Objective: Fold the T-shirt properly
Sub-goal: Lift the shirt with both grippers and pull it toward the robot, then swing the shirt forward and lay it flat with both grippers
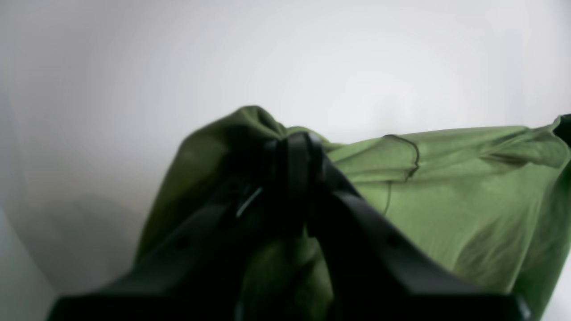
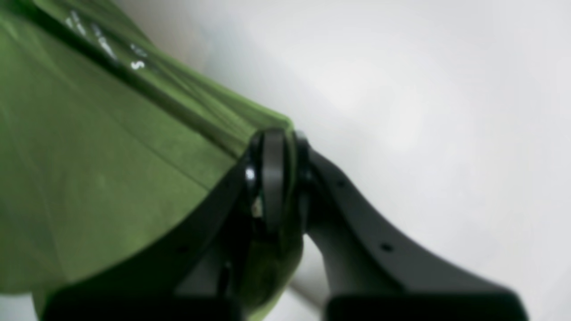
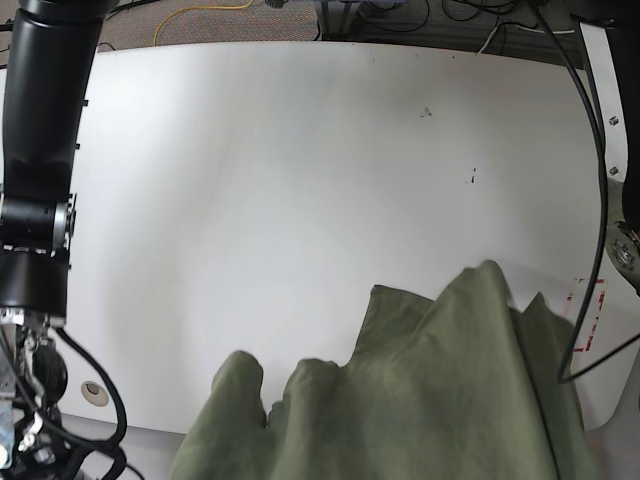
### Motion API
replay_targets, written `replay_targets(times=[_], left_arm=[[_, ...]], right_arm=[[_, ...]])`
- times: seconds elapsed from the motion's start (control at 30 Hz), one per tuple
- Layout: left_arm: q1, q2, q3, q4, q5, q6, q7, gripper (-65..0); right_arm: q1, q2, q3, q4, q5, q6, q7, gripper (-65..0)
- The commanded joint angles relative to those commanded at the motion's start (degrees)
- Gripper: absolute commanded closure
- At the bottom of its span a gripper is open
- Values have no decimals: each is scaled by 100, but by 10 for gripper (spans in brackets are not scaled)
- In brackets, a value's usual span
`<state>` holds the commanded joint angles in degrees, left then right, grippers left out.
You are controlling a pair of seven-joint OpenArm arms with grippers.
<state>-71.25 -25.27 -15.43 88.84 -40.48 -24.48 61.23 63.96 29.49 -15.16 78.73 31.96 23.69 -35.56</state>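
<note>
T-shirt [image 3: 420, 400] — both tools [image 1: 292, 151] [image 2: 279, 174] clamped

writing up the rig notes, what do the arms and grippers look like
Both grippers, left gripper and right gripper, have matte black curved fingers dotted with small screw holes. The base view shows a thick black cylindrical arm link, a silver joint ring and black cables.

Base view bright, even, sharp, soft shadow under the T-shirt [image 3: 420, 400] on the white table [image 3: 300, 180] | both wrist views soft and blurred, edges vignetted grey | left gripper [image 1: 292, 151] dark, defocused | right gripper [image 2: 279, 174] blurred, small glint on its metal | label print smeared
</note>
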Motion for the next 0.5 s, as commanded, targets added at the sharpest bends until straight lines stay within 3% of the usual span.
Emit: replay_targets(times=[0.27,0.5], left_arm=[[1688,9,-18,967,-580,0,598,0],[3569,88,18,1785,-765,0,624,0]], right_arm=[[-2075,149,897,844,0,0,0,0],[-3604,211,1521,1565,9,0,0,0]])
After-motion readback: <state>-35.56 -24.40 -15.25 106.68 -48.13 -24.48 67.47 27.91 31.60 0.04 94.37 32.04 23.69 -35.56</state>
